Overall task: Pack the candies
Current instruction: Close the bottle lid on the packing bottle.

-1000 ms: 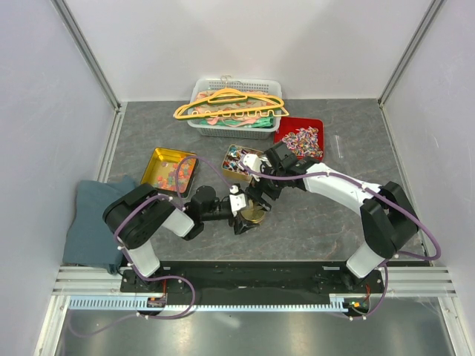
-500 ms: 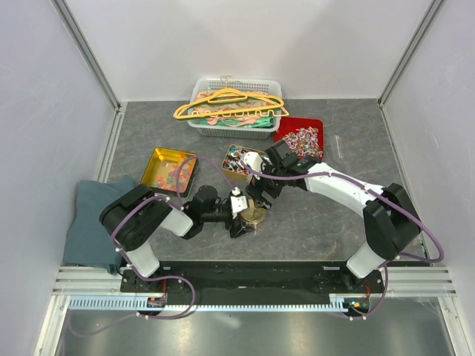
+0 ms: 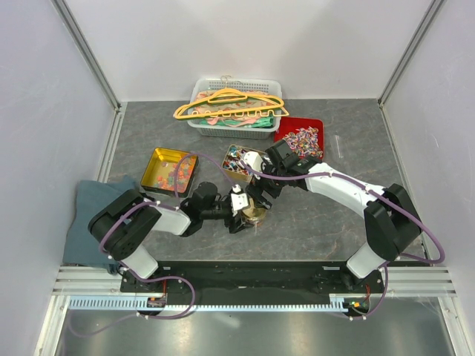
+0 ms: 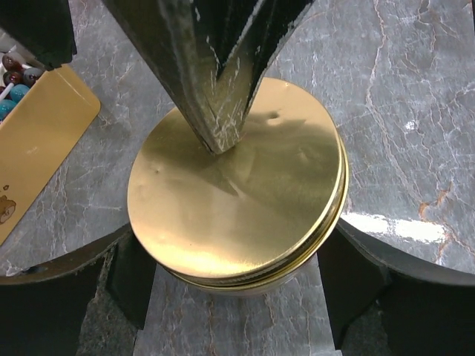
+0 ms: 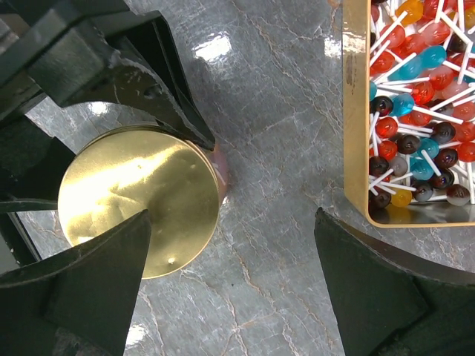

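Closing in — left fingers [image 4: 132, 283] flank gold lid [image 4: 237, 200].

Shiny gold lid [image 4: 237, 200], grey white-veined tabletop [image 4: 415, 89], red, blue and dark candies [image 5: 415, 111].

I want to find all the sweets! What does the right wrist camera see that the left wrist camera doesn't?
Only the right wrist view: most of the heap of lollipops, red, blue and dark, in the gold tray. Only the left wrist view: what looks like a tiny bear on that tray's side. Both: the round gold lid, the grey table, the left gripper around the lid and the open right gripper.
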`<move>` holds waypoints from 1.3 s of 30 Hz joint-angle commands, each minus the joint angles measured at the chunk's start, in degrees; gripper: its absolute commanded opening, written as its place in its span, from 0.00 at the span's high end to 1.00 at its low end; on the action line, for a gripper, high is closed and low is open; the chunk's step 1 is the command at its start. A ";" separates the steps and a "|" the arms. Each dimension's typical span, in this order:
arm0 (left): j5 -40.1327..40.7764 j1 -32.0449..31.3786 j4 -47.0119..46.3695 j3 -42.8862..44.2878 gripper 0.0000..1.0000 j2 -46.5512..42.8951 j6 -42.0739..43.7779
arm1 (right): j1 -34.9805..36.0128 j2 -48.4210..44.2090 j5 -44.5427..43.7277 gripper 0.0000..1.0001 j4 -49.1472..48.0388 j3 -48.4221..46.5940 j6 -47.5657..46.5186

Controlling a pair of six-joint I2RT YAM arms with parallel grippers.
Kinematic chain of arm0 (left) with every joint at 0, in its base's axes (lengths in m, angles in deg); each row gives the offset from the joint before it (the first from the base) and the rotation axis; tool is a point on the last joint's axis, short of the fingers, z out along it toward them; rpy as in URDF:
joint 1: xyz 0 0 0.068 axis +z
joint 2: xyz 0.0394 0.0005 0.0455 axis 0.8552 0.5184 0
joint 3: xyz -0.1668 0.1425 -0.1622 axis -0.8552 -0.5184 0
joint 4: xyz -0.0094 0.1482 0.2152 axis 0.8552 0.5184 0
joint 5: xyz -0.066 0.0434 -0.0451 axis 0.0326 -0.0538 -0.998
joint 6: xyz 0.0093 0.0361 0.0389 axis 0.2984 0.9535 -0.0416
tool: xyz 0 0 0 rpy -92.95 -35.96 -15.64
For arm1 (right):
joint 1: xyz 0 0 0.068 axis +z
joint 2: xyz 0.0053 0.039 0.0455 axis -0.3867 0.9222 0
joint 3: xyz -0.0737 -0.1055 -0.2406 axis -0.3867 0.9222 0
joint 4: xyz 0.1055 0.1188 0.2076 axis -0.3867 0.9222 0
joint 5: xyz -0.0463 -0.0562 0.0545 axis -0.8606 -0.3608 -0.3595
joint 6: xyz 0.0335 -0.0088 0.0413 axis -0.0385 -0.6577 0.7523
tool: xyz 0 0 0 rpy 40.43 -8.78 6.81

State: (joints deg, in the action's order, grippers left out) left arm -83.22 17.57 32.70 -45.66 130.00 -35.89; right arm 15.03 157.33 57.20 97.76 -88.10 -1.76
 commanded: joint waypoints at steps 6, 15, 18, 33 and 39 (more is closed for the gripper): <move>0.14 0.34 2.71 3.12 0.24 2.30 3.61 | 0.45 -1.66 1.92 0.03 0.67 -0.79 -1.07; -1.53 0.25 -3.61 9.36 0.21 10.03 -0.77 | 0.37 -2.01 -0.71 0.03 1.90 -0.26 -2.56; -2.94 0.17 -7.73 11.38 0.18 13.10 -3.85 | -1.38 -2.71 -0.89 0.03 2.69 0.26 -3.27; -0.39 0.60 -10.66 7.96 0.01 10.13 -5.00 | -3.94 -2.63 3.77 0.03 7.60 -0.96 -4.85; -0.48 1.57 -7.14 6.20 0.01 7.14 -2.72 | -3.94 -1.75 4.55 0.03 7.96 -0.62 -5.20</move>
State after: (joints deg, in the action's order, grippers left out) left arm -85.17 18.53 25.58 -38.47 140.14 -39.27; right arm 10.88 155.41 58.53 104.65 -88.08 -5.71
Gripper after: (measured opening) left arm 0.993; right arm 0.974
